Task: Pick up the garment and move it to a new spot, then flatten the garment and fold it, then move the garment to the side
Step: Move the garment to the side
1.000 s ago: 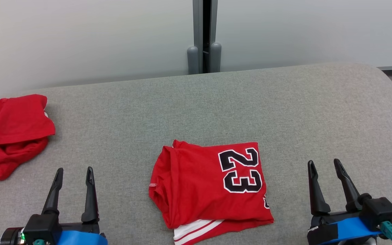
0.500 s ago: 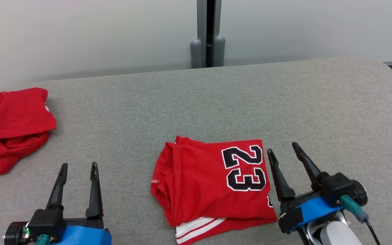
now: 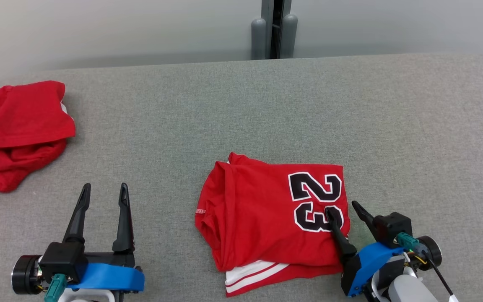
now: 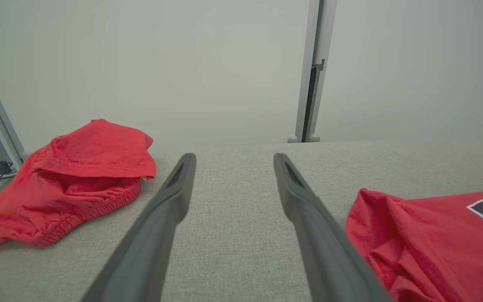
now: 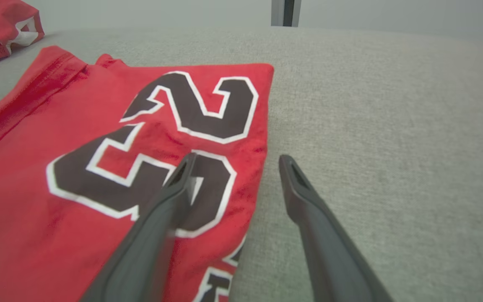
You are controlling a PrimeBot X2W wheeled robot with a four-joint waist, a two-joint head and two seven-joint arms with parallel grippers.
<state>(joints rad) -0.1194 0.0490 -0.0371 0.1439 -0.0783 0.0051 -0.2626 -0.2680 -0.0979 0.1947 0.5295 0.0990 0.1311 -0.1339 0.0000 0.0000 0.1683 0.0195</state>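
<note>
Folded red jersey numbered 23 point(image 3: 262, 209) should handle light, limp and layered; pinch every layer at the edge your spread right gripper point(image 3: 342, 207) straddles.

Grey fabric surface point(image 3: 266, 105) before a pale wall point(image 3: 99, 29)

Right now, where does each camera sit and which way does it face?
Head: above, looking down at the jersey on the grey pad; left tool and right tool show.
Left wrist: low, facing the wall past the red heap; own fingers show.
Right wrist: low over the jersey's number; own fingers show.
All share the jersey.
</note>
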